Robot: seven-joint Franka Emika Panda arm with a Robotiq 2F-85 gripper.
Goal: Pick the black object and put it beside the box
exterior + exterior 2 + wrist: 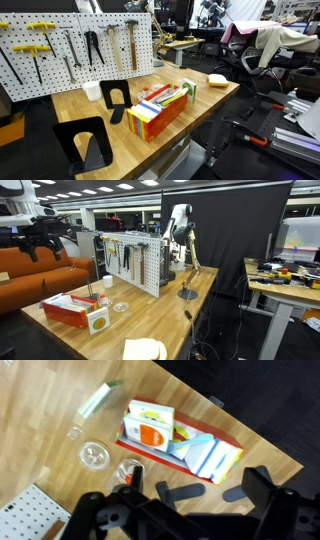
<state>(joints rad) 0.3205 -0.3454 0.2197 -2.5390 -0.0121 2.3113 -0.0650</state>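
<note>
Wrist view: our gripper [180, 498] hangs high over the table [40, 420], jaws spread wide with nothing between them.
Black object: in an exterior view the black object [65, 140] stands upright at the near corner. We can't fix which way it lies from the jaws.
Box: the box [160, 110] lies well apart, its long axis slanting away.
Second bookend [104, 92]: it stands just beside the box's striped end.
Room: there's bare wood along the box's long side, and the table edge runs close to our target.
</note>
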